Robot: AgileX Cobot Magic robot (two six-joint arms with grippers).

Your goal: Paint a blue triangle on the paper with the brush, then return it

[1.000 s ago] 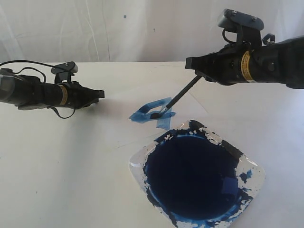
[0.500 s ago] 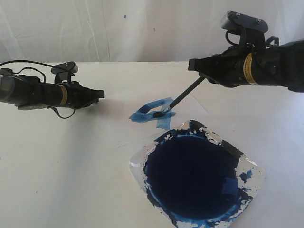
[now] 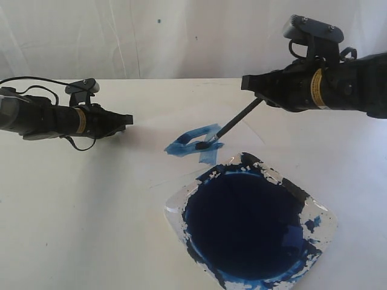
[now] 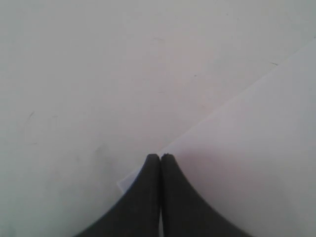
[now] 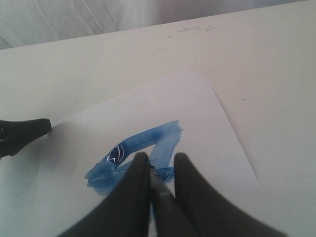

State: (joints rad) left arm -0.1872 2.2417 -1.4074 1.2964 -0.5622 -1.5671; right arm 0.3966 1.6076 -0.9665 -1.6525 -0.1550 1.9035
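right fingers (image 5: pixel 136 192) clamp brush (image 3: pixel 237 122) | left fingers (image 4: pixel 143 197) together at paper (image 4: pixel 247 148) corner

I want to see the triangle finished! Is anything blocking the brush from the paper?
Nothing visible. The right fingers hold the brush, and its tip appears to rest on the blue triangle on the paper.

"What do the arms look like?"

"Both are black and tube-shaped. The left arm (image 3: pixel 42 118) wears a narrow yellow-orange band (image 3: pixel 80 119), and a thin black cable (image 3: pixel 36 80) loops over it at the left of the scene."

"And the right arm (image 3: pixel 351 84)?"

"Thicker, with a yellow label (image 3: pixel 312 87) bearing small dark print, and a grey-topped camera housing (image 3: pixel 311 27) on a black bracket."

"The tips?"

"The left end effector (image 4: pixel 160 157) and right end effector (image 5: pixel 158 159) each have two matte black fingers (image 4: pixel 140 197), curved and tapering to blunt ends."
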